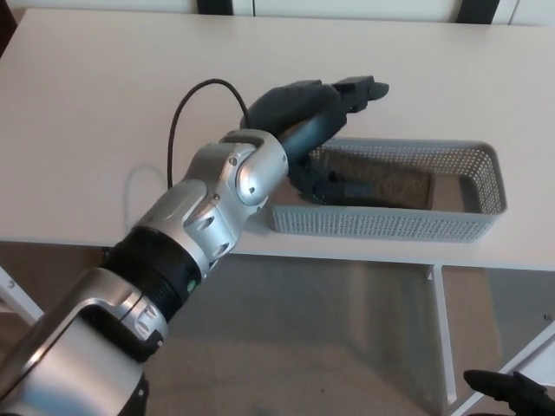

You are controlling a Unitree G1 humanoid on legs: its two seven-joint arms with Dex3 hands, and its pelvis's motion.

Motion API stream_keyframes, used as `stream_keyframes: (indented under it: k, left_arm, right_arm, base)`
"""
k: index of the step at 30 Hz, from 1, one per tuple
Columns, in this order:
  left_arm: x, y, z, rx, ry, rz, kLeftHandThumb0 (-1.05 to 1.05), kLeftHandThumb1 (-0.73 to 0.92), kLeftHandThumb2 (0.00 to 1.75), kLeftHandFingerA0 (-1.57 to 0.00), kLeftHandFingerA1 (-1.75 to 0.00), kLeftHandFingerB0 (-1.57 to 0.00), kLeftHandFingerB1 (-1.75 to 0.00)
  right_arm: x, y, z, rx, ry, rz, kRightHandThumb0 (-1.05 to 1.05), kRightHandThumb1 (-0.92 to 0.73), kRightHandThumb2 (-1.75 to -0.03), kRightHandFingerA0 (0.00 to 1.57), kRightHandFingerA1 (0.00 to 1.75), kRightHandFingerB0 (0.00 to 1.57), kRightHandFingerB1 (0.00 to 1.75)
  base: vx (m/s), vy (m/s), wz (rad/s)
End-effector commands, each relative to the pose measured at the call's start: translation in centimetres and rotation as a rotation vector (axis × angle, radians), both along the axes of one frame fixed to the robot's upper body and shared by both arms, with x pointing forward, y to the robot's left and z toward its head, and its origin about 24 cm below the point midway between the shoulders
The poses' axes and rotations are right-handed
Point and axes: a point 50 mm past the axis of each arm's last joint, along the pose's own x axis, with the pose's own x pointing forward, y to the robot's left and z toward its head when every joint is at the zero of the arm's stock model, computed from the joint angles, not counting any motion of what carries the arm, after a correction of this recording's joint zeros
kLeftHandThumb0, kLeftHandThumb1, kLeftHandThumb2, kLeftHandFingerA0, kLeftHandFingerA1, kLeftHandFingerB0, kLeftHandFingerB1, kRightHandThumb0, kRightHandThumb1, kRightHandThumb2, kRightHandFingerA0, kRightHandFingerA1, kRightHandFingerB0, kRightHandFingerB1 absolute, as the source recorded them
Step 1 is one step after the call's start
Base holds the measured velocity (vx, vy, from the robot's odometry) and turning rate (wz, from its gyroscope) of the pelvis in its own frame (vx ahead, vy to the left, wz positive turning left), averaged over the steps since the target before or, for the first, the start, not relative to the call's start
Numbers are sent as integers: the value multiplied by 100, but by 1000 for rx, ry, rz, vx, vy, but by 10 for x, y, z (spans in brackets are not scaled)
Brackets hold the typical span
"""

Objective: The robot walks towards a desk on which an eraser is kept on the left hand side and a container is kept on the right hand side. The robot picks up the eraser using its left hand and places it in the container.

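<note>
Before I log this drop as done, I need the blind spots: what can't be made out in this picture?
- Eraser in the container, head view: its left end is hidden behind the left robot hand.
- Container's left end: covered by the same hand and wrist.
- Right robot hand: cut off by the bottom edge, so open or shut is unclear.
- Desk: cut off by the picture's edges.

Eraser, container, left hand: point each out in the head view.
eraser [395, 184], head view, its dark top face, lying inside the basket.
container [381, 226], head view, its perforated front wall.
left hand [316, 139], head view, middle of the open hand above the basket.
</note>
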Motion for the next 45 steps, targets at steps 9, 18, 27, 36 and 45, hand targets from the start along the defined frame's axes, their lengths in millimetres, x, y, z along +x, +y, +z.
stream_keyframes:
  k: [9,18,27,36,45]
  left_arm:
    - [-18,21,22,54,-1,-58,-102,80,65,0,0,0,0]
    - [-169,54,108,-495,-60,-582,-77,53,86,-6,-26,-20,-43]
    - [-269,158,71,-748,536,-804,-96,85,67,-28,-30,-30,-33]
    - [-300,241,54,-932,704,-664,-103,92,75,-43,-34,-36,-32]
    - [-292,235,-64,-744,1169,-214,-85,80,72,-39,-37,-30,-31]
  right_arm:
    - [2,-7,2,-30,9,18,-40,-74,-60,50,60,44,52]
    - [7,-10,6,-54,7,41,-47,-58,-90,50,70,39,60]
    - [8,-13,1,-49,33,43,-39,-74,-60,51,62,44,52]
    - [4,-16,-4,-44,47,25,-36,-75,-61,50,62,44,54]
    - [-14,-14,-10,-71,77,35,-40,-75,-61,53,64,44,53]
  base:
    - [0,0,0]
    - [0,0,0]
    - [0,0,0]
    - [0,0,0]
    - [0,0,0]
